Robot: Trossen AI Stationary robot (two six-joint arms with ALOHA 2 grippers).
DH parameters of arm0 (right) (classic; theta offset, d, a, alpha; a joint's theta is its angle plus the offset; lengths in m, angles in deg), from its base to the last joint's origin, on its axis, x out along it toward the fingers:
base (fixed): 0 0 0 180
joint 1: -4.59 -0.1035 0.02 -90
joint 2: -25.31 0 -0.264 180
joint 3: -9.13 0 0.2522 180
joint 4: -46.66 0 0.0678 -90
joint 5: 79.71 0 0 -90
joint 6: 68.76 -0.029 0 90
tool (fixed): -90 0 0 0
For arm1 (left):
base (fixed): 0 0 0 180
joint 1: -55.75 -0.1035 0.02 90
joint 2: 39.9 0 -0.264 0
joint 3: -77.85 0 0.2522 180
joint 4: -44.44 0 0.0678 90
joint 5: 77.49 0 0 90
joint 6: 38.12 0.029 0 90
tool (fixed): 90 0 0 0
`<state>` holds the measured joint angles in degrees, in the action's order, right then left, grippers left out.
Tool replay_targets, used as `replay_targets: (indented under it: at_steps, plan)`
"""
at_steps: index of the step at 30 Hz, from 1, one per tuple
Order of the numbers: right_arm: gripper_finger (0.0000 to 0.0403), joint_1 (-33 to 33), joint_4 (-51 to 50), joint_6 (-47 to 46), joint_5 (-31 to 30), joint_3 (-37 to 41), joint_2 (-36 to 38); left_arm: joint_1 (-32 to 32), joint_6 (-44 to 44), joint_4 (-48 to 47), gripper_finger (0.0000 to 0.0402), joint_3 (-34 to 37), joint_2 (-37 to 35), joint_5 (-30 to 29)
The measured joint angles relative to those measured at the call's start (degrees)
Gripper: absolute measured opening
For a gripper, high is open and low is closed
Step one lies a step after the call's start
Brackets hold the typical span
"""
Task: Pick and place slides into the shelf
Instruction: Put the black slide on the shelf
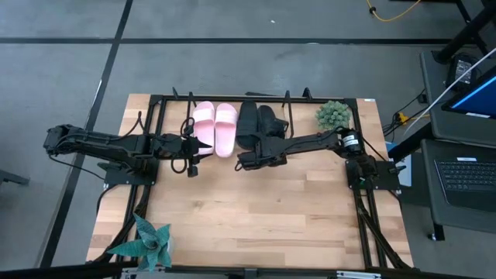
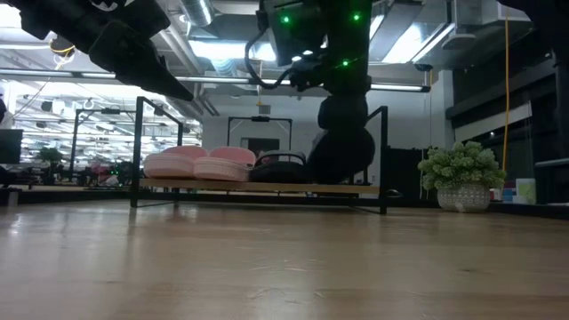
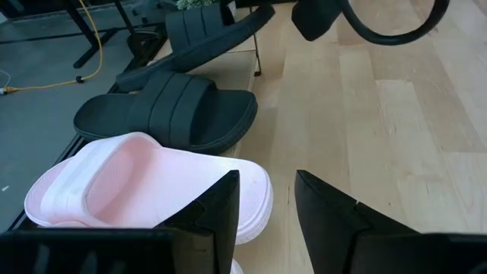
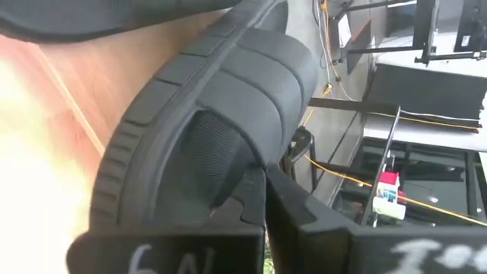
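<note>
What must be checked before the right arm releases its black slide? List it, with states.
1. Right gripper shut on the held black slide: ok.
2. Held black slide lying flat on the shelf: not ok, it stands tilted.
3. Pink slides and other black slide resting on the shelf: ok.
4. Left gripper open, empty, apart from the right gripper: ok.

A round green potted plant (image 1: 334,114) stands near the table's (image 1: 256,209) far right corner. A spiky teal plant (image 1: 147,242) stands at the near left corner. A laptop (image 1: 467,175) sits on a stand beyond the right edge.
</note>
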<state>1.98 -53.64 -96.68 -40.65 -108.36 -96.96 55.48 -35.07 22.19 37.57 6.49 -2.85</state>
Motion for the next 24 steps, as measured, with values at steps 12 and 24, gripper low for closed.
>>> replay_targets:
  at_steps: [12, 24]
  plan:
    - [0.0000, -0.1, 6.7, 5.7, 3.3, 0.0, 0.0, 0.0, -0.1, 0.0, 0.0121, 0.0, 0.0, 0.0]
    - [0.0000, 2.1, 10.3, 11.6, 4.3, 0.0, -0.1, 0.0, -1.5, 0.0, 0.0121, 0.0, 0.0, 0.0]
